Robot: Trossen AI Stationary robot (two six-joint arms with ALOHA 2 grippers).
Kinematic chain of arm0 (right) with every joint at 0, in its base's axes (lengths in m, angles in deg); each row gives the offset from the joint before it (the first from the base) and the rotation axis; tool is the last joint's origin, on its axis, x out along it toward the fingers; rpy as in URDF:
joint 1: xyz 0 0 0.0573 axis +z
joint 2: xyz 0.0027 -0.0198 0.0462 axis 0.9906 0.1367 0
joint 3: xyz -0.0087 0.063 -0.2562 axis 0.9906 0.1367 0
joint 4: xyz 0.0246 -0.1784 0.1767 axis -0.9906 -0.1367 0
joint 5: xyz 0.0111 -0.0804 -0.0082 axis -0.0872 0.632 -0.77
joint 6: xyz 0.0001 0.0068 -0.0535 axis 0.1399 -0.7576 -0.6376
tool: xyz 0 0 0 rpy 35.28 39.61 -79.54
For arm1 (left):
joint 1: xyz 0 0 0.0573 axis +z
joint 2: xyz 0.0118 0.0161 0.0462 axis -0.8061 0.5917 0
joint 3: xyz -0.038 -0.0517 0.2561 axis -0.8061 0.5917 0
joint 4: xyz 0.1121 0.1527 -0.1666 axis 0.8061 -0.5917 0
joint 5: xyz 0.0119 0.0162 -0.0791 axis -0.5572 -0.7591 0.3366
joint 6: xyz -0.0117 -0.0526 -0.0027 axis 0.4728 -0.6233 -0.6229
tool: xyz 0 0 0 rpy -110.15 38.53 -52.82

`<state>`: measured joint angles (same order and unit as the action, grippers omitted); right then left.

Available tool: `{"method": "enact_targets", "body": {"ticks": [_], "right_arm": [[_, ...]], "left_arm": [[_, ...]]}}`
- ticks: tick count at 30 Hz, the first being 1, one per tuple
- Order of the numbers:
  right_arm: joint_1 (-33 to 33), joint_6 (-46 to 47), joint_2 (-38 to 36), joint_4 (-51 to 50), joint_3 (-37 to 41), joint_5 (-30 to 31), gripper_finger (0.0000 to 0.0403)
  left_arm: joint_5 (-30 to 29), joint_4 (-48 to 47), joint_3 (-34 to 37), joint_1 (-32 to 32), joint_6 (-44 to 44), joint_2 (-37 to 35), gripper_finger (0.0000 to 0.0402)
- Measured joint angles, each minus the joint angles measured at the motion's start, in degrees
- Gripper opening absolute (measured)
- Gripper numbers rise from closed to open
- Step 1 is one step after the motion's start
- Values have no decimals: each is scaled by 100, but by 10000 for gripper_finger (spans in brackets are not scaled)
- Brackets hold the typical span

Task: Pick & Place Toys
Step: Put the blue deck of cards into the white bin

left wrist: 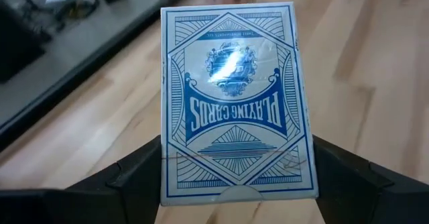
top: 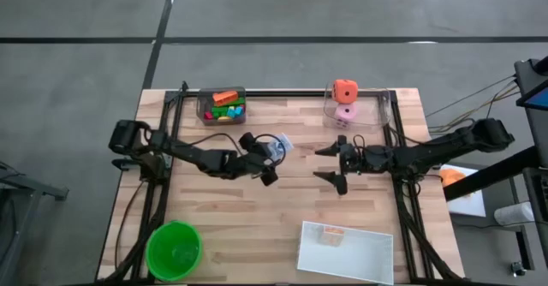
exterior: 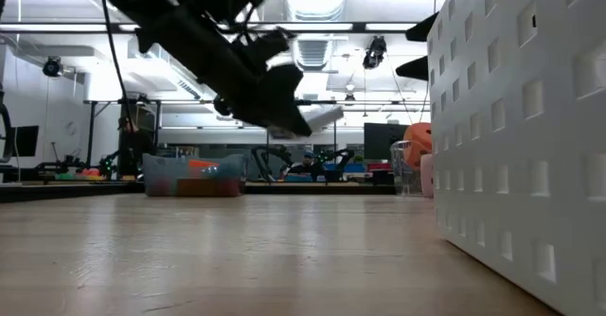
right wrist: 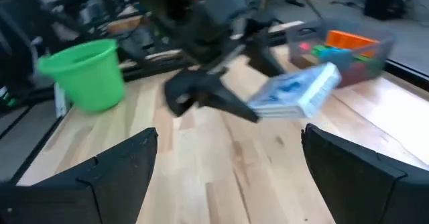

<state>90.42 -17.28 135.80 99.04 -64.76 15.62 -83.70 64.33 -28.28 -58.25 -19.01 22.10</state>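
Aloft, card box [left wrist: 231,103] in left claw [top: 269,159]

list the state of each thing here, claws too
left claw: shut on the blue-and-white playing card box, held off the table
right claw: open, empty
green round bowl: upright
white rectangular tray: holds one small box
clear bin: holds colourful toys
orange holed cube: stacked on pink die

1. Green bowl [top: 174,250]: upright on the wooden surface [top: 257,200], near-left corner.
2. White tray [top: 346,253]: near edge, right of bowl.
3. Clear bins [top: 222,106]: along far edge.
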Motion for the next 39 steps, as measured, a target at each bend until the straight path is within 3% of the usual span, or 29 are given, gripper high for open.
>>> {"method": "enact_targets", "body": {"ticks": [5, 14, 19, 28, 39], "right_arm": [[-387, 561, 9, -72, -161, -78, 362], [-1155, 1239, 230, -803, -683, -1376, 362], [-1403, 1319, 521, -1560, -1193, -1716, 362], [-1673, 1353, 1580, -2675, -2350, -2366, 362], [-1825, 1149, 2826, -2858, -3283, -2684, 362]], "left_arm": [[86, 394, 30, -108, 239, -38, 300], [122, 423, -157, -260, 453, -27, 300], [125, 420, -157, -314, 449, -25, 300], [127, 472, -187, -377, 476, -23, 300], [128, 398, -198, -433, 490, -23, 300]]}}
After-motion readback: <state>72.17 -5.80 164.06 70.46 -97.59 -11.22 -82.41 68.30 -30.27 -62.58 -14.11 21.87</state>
